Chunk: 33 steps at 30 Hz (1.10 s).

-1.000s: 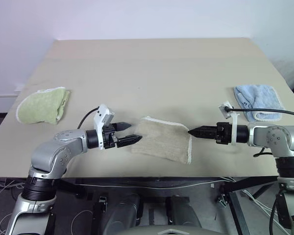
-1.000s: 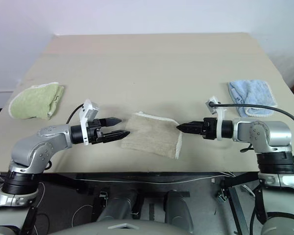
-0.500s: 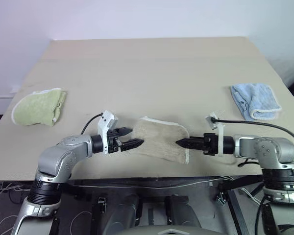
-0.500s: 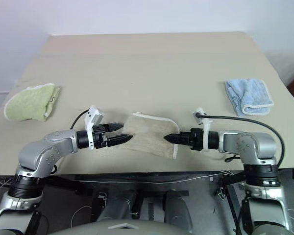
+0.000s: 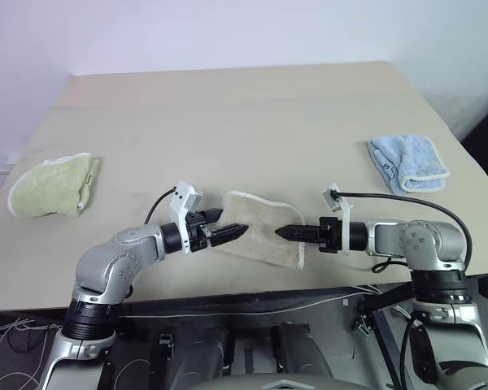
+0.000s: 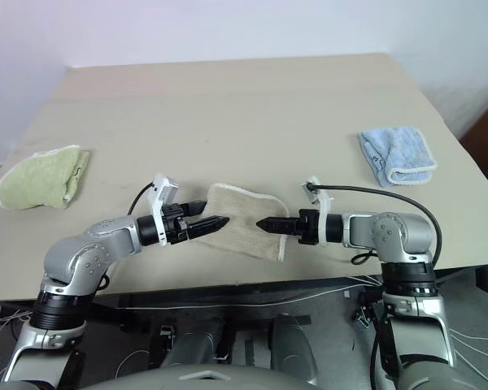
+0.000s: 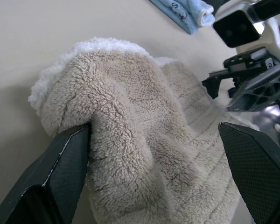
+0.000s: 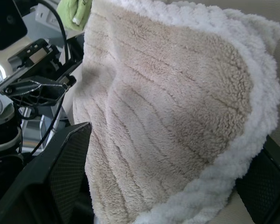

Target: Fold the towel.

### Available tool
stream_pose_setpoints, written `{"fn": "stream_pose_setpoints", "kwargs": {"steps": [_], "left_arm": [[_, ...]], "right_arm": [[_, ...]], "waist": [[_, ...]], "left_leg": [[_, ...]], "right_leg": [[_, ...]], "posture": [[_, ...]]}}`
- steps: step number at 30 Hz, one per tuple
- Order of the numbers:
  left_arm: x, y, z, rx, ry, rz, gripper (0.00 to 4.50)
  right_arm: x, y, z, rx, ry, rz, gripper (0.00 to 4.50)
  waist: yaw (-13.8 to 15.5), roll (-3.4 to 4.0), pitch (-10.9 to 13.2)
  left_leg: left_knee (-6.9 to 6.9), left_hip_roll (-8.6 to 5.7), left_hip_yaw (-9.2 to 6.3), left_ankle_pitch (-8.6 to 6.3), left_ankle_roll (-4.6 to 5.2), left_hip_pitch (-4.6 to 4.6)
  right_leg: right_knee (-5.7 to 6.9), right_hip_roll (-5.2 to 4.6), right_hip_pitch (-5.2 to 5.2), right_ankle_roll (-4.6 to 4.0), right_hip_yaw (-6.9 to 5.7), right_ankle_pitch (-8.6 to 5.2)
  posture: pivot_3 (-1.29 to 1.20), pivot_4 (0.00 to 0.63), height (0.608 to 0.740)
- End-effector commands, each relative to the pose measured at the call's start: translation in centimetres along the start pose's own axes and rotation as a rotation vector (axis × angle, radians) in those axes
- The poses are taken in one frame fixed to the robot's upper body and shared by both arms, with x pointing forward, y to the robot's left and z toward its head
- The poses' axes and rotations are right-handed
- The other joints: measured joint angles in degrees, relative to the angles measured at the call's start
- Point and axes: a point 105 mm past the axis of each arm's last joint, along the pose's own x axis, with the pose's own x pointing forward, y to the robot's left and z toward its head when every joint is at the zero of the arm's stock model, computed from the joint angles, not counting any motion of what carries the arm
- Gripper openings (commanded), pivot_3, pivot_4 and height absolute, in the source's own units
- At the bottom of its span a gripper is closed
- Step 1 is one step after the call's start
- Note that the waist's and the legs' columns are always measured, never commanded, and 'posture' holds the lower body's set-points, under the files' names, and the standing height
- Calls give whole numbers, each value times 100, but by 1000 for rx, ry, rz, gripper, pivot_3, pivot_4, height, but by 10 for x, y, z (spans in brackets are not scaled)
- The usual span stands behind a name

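The beige towel [image 5: 256, 237] with white edging lies folded near the table's front edge. My left gripper [image 5: 228, 224] is open at its left end. In the left wrist view a bunched fold of the towel [image 7: 144, 140] sits between the two fingers [image 7: 60, 182]. My right gripper [image 5: 281, 232] reaches in from the right, its tips over the towel's right part. In the right wrist view the towel's corded edge [image 8: 233, 154] lies between the spread fingers [image 8: 67, 172], and the gripper is open. The two grippers point at each other across the towel.
A folded light green towel [image 5: 53, 184] lies at the table's left edge and a folded light blue towel [image 5: 407, 162] at the right. The beige table [image 5: 228, 122] stretches bare behind the towel. Its front edge runs just under both arms.
The camera view has shifted. My right gripper has moved left from beside the towel's right edge to over it. My left gripper has crept slightly in over the left edge.
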Motion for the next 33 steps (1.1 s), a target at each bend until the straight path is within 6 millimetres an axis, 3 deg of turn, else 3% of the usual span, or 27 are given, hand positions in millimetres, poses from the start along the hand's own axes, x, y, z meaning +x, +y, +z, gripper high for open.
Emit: {"fn": "stream_pose_setpoints", "kwargs": {"steps": [1,5,10,17,21,27,33], "left_arm": [[-5,-4,15,50,-38,-10,4500],[-28,15,19,45,-43,88,4500],[-57,21,24,57,-25,147,4500],[-57,21,31,73,-37,154,4500],[-50,14,33,59,-53,104,4500],[-38,6,20,54,5,52,4500],[-26,-2,20,17,-11,-8,4500]], "right_arm": [[20,5,-13,36,70,60,2888],[20,1,-13,34,66,51,1531],[16,3,-12,37,44,65,51],[16,14,-2,35,-13,114,22],[8,32,20,-2,-83,164,22],[-29,59,71,-172,-257,136,22],[-70,44,120,-183,-537,-43,22]], "waist": [[16,0,0],[15,0,1],[17,-2,0],[17,-3,0],[21,0,2],[148,15,10],[284,14,10]], "left_leg": [[-2,0,0,0,0,0],[-9,0,0,0,0,-6],[-7,0,-1,-1,0,6],[-8,0,-2,-1,0,6],[-18,1,-2,-1,0,0],[-8,-3,-1,2,-1,-87],[-11,-5,0,1,0,-99]], "right_leg": [[0,0,-2,-1,0,0],[-1,-1,-11,-1,1,0],[-11,0,-8,-10,1,-4],[-34,-2,3,-28,0,-9],[-34,-1,-11,-24,1,-6],[-26,-1,-100,5,0,14],[-33,-5,-103,4,-1,16]], "posture": [[0,150,740],[0,150,740],[0,150,740],[0,150,740],[0,150,740],[0,150,740],[0,150,740]]}}
